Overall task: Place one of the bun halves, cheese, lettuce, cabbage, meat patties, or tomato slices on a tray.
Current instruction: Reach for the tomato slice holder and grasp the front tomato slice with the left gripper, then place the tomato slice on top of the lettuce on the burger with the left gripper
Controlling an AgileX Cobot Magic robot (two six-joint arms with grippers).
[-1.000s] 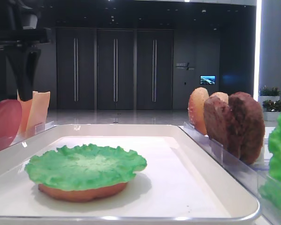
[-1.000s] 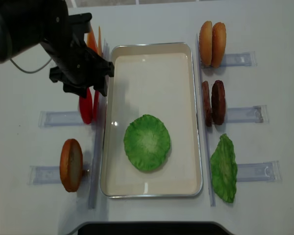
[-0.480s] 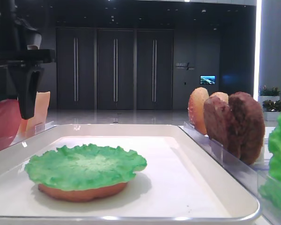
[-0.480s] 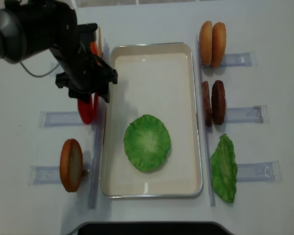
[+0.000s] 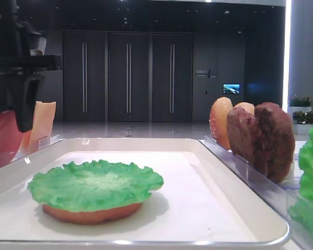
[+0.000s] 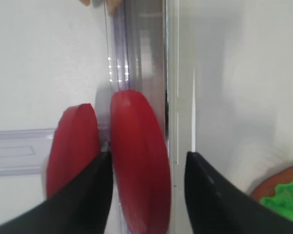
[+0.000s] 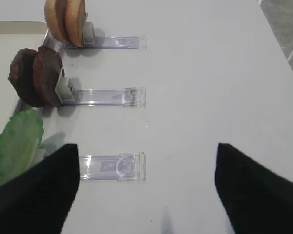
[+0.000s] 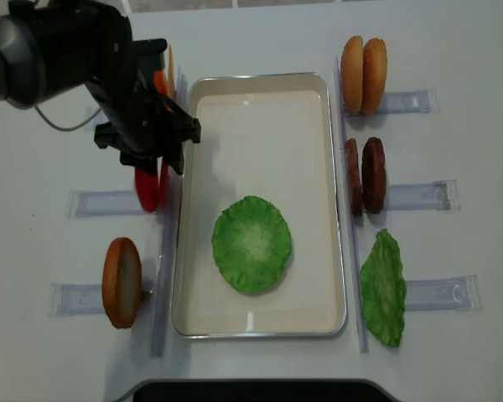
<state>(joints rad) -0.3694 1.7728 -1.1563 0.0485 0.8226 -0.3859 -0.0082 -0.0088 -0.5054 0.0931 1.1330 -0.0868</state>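
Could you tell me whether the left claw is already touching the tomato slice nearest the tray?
Cannot tell. In the left wrist view the left claw straddles the tomato slice; its left finger meets the slice's edge, but blur hides any gap.

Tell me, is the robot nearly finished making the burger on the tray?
Only started. Done: a ruffled green lettuce leaf lies on an orange bun half in the big white glossy tray. In hand: the left tool straddles one upright red tomato slice, jaws either side; a firm grip isn't clear. Left: carry that slice onto the tray.
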